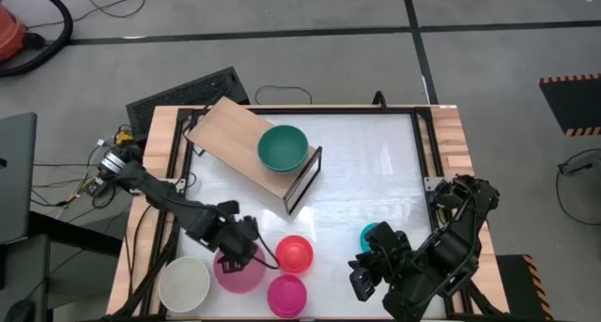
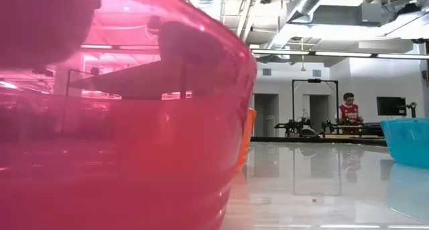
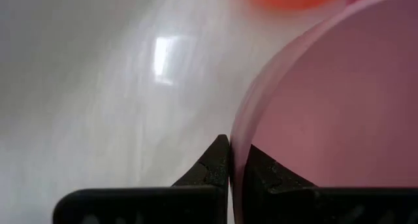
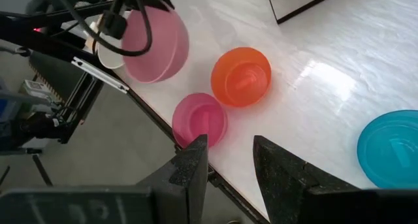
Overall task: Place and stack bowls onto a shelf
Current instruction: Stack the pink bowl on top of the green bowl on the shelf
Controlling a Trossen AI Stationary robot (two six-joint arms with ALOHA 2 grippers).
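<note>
My left gripper (image 1: 237, 245) is shut on the light pink bowl (image 1: 240, 271) near the table's near-left corner. The white bowl (image 1: 183, 283) sits left of it. The red bowl (image 1: 294, 253) and the magenta bowl (image 1: 287, 294) stand upright on the table to its right. A green bowl (image 1: 282, 148) rests upright on the light-wood shelf (image 1: 230, 130) at the far left. My right gripper (image 4: 228, 160) is open near the near-right edge and holds nothing. The teal bowl (image 1: 369, 235) stands just beyond it. My left gripper pinches the light pink bowl's rim (image 3: 239, 142), one finger (image 3: 269, 177) inside the bowl and the other finger (image 3: 214, 165) outside. In the right wrist view the bowl (image 4: 157, 44) sits tilted in the hold; whether its base is clear of the table I cannot tell.
The magenta bowl (image 2: 120, 123) fills the left of the low view, and the teal bowl (image 2: 406, 140) shows at its right. A black keyboard-like slab (image 1: 188, 92) lies behind the shelf. Bare table (image 1: 376, 172) stretches from the shelf toward the right edge. A person stands far off in the room.
</note>
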